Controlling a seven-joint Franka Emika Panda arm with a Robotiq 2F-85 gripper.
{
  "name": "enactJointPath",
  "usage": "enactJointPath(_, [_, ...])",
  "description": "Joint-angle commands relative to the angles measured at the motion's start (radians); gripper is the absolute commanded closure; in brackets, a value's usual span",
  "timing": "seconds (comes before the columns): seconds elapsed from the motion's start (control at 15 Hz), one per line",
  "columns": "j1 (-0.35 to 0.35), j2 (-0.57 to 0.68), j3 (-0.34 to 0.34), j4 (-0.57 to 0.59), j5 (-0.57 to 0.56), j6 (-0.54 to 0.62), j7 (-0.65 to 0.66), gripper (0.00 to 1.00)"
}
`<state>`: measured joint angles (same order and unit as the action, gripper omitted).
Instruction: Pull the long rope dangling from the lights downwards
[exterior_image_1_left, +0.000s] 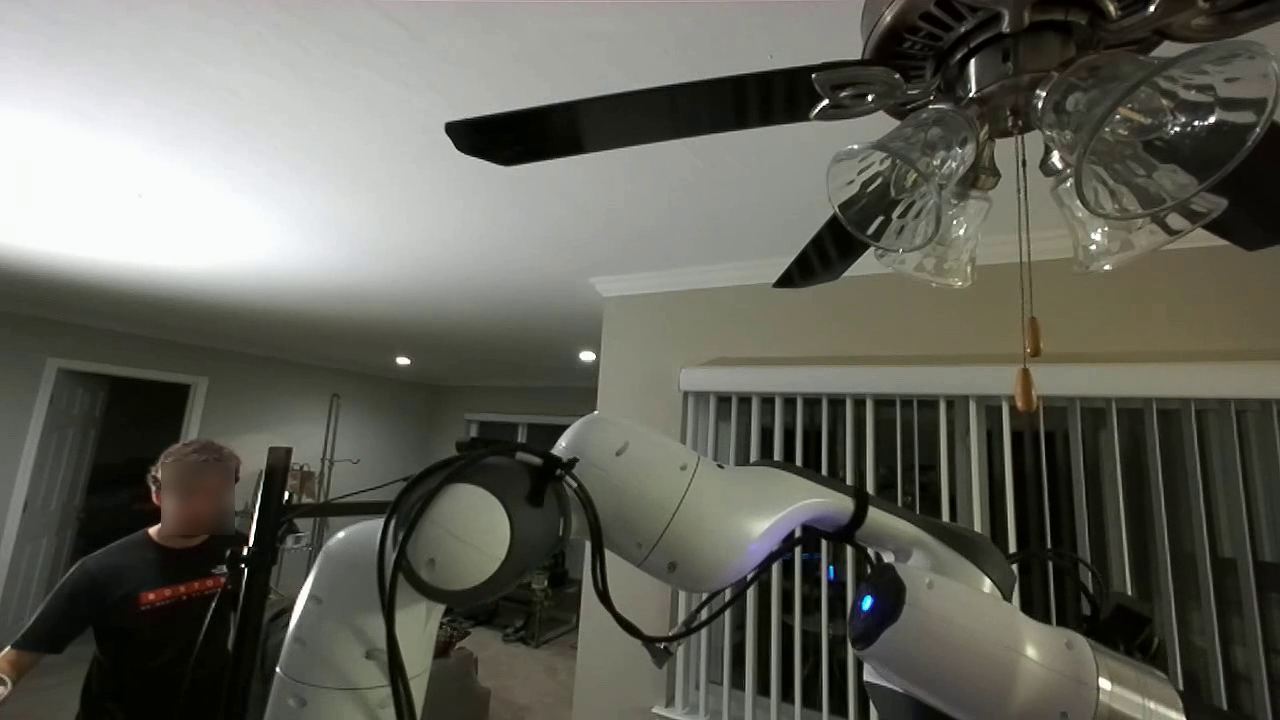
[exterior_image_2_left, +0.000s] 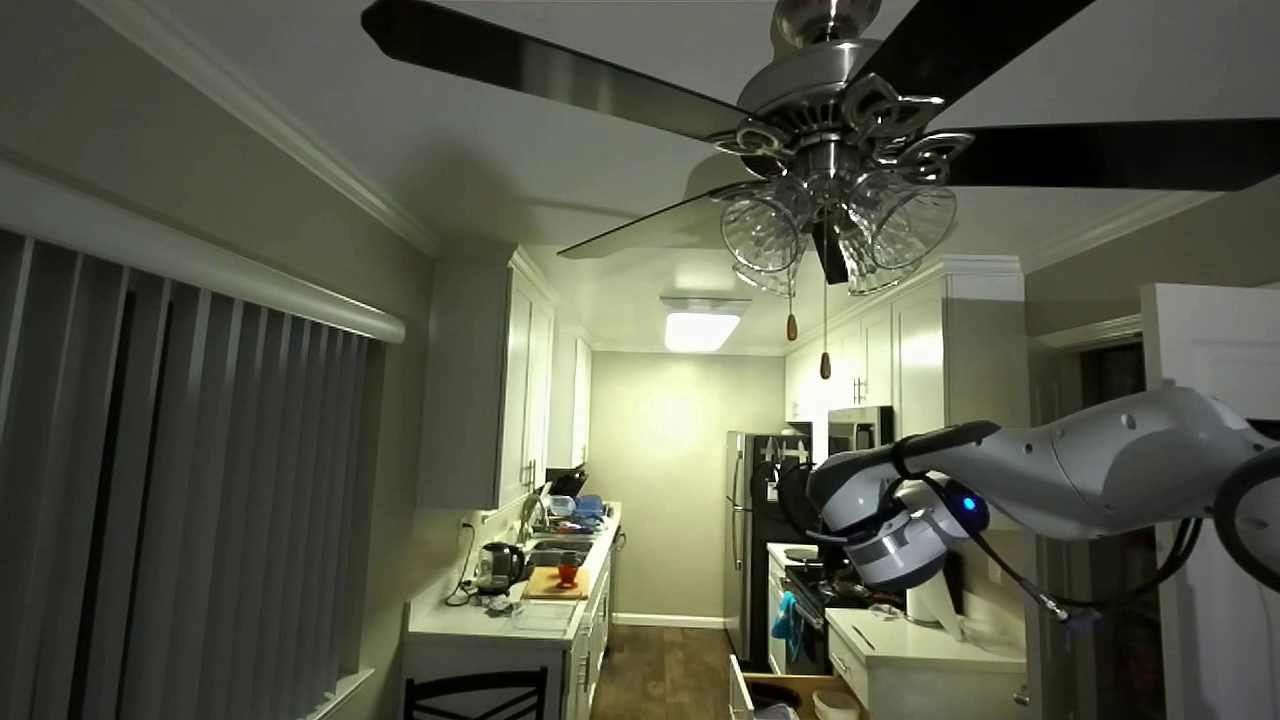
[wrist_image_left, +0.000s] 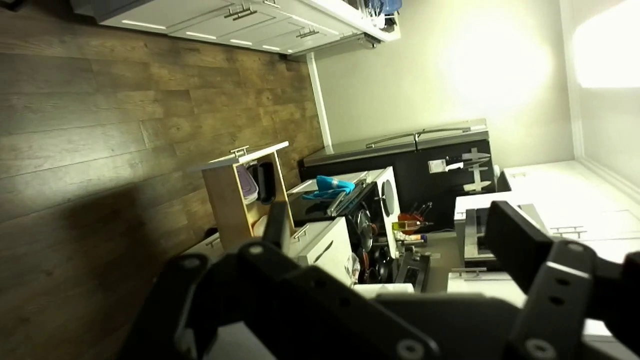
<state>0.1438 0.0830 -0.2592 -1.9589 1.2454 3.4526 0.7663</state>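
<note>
Pale kitchen counter (exterior_image_2_left: 445, 622) with 1 kettle (exterior_image_2_left: 495, 568) and, near it, 1 wooden board (exterior_image_2_left: 545, 584) flat on top.

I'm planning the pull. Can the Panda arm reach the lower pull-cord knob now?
Probably yes, after rising: in both exterior views the lower pull-cord knob hangs above the Panda arm, nothing visible between, and the gripper is open.

In an exterior view, the lights (exterior_image_1_left: 905, 180) are mounted beneath the ceiling fan (exterior_image_1_left: 975, 72), the long rope (exterior_image_1_left: 1022, 270) hangs between the lights and in front of the window blinds (exterior_image_1_left: 975, 450), the robot arm (exterior_image_1_left: 710, 530) extends below the rope's end, and a person (exterior_image_1_left: 165, 600) is left of the arm.
</note>
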Motion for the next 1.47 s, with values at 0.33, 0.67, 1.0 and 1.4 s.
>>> enactJointPath(0.33, [0.398,0.146,-0.382,0.068,0.233,0.012,-0.034,0.0])
enactJointPath(0.67, [0.403,0.13,-0.319,0.022,0.186,0.006,-0.022,0.0])
enactJointPath(1.0, [0.413,0.138,-0.341,0.029,0.211,0.004,-0.016,0.0])
enactJointPath(1.4, [0.501,0.324,-0.5,0.076,0.578,0.001,0.033,0.0])
